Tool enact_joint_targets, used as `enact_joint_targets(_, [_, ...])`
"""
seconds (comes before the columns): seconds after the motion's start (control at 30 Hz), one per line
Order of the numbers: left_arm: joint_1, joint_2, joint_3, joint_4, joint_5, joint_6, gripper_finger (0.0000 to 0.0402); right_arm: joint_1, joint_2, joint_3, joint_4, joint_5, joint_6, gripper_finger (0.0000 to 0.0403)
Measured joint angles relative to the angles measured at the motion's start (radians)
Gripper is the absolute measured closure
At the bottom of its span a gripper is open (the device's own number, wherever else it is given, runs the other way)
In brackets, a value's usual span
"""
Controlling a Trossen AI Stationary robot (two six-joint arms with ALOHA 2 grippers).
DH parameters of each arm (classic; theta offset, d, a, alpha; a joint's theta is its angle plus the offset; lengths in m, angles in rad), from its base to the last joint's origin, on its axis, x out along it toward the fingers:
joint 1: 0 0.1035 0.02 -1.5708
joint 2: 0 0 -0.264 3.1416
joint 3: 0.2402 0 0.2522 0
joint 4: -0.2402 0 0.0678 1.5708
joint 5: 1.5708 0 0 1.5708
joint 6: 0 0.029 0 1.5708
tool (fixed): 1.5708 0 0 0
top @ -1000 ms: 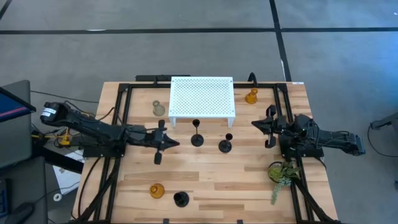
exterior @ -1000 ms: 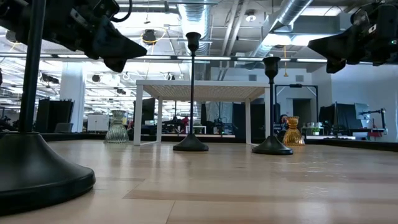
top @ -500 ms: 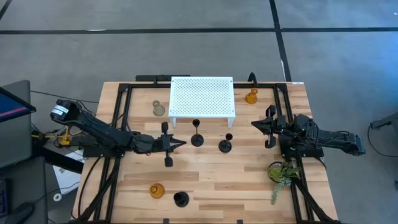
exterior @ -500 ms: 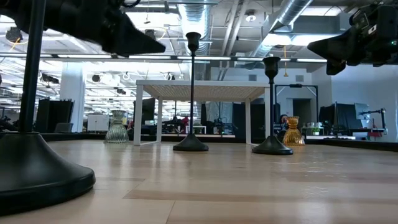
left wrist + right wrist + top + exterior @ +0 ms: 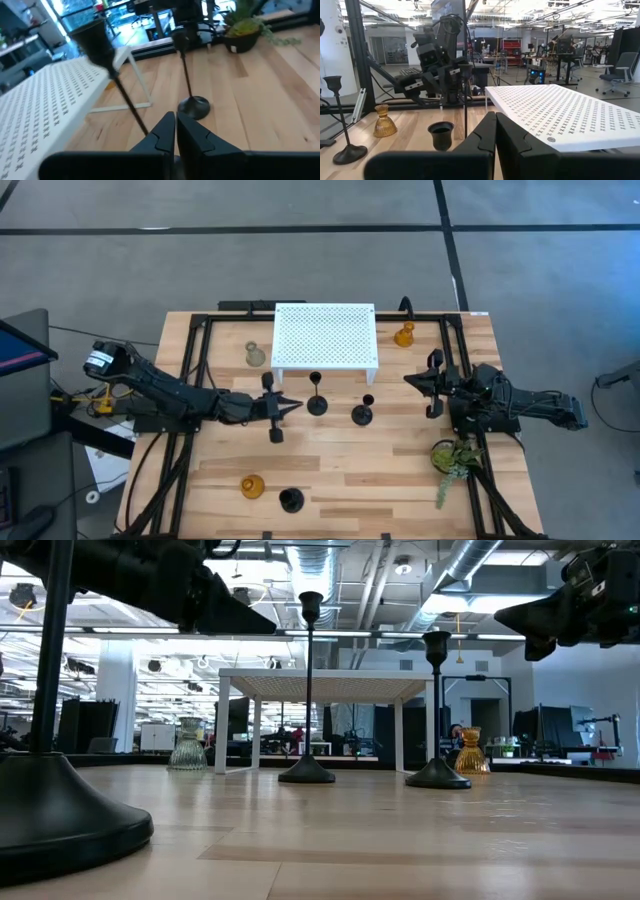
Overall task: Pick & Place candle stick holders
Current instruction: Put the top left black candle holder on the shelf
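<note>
From above, the wooden tabletop (image 5: 400, 470) carries a white perforated stand (image 5: 325, 335) near its far edge, with a clear glass holder (image 5: 256, 355) to its left and an amber glass holder (image 5: 404, 335) to its right. Just in front of the stand sit the taller black stemmed holder (image 5: 316, 402) and the shorter black stemmed holder (image 5: 363, 413), side by side. Near the front edge, a second amber glass holder (image 5: 252, 487) stands beside a tall, thin-stemmed black holder (image 5: 291, 500). The left gripper (image 5: 290, 406) reaches in from the left, its fingers pressed together and empty, the tip just beside the taller stemmed holder. The right gripper (image 5: 412, 379) waits over the right side with fingers also closed and empty, and a green plant sprig (image 5: 452, 460) lies in front of it. At table height, the two stemmed holders rise in front of the stand, the taller one (image 5: 307, 690) left of the shorter one (image 5: 437, 715), while a large dark base (image 5: 60, 805) fills the near left corner. From the left wrist, the closed fingers (image 5: 172, 135) point at the taller holder's slanting stem, the shorter one behind. From the right wrist, the closed fingers (image 5: 495, 137) face the stand and the left arm (image 5: 432, 65)
</note>
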Motion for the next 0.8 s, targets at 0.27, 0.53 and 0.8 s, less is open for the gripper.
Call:
enact_joint_targets(0.27, [0.08,0.0,0.0,0.003,0.095,-0.054,0.0351,0.0,0.0,0.0,-0.025,0.0,-0.001,0.0403])
enact_joint_targets(0.53, [0.133,0.0,0.0,0.017,0.194,-0.054,0.0285,0.0,0.0,0.0,-0.028,0.0,-0.01,0.0403])
enact_joint_targets(0.8, [0.192,0.108,0.0,0.159,0.194,-0.088,0.0238,0.0,0.0,0.0,-0.028,0.0,-0.011,0.0403])
